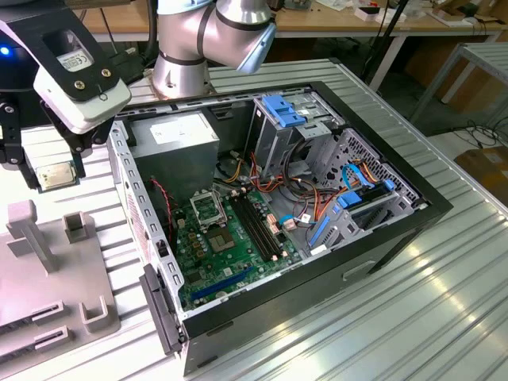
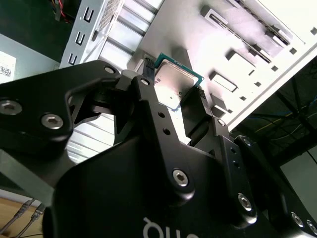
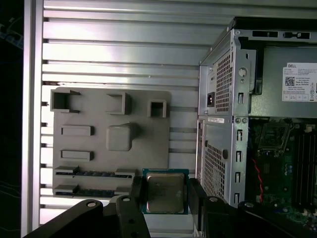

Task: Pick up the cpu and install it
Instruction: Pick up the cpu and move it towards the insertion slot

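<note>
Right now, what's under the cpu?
The cpu, clamped in the gripper, hangs over the grey fixture plate and ribbed table. The spot straight below is hidden by it.

The chip [image 3: 164,192] is showing a silver-grey top with a green border. The circuit board [image 1: 202,266] is showing green and the drive brackets [image 1: 284,111] blue. The table [image 1: 444,317] is presenting ribbed silver-grey strips, the holder plate [image 3: 94,148] plain grey.
</note>
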`<state>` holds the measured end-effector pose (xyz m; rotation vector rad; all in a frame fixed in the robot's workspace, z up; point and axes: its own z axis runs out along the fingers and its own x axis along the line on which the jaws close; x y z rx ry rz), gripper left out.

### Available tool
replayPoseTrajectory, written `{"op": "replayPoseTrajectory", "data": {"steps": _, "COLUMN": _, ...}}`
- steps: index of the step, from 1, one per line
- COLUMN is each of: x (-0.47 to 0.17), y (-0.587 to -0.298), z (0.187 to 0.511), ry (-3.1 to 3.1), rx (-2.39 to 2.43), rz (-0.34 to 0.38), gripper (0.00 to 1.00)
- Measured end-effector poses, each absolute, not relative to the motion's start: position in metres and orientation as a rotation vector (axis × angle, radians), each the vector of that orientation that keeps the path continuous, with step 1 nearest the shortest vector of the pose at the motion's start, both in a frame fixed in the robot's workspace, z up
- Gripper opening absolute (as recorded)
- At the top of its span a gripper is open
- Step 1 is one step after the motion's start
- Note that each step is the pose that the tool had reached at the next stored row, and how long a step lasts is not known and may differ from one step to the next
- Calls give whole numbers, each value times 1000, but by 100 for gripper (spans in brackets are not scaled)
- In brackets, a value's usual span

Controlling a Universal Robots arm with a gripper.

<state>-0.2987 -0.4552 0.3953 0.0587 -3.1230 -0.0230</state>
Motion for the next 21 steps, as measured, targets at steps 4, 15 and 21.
{"op": "replayPoseTrajectory", "data": {"steps": 4, "x": -297, "y": -455, "z": 395, "ry": -3123, "rx": 59, "rz": -23, "gripper": 47}}
{"op": "replayPoseTrajectory", "data": {"steps": 15, "x": -292, "y": -455, "z": 395, "ry": -3123, "rx": 59, "rz": -23, "gripper": 47}}
{"op": "replayPoseTrajectory", "data": {"steps": 21, "x": -275, "y": -455, "z": 395, "ry": -3123, "rx": 59, "rz": -23, "gripper": 47}}
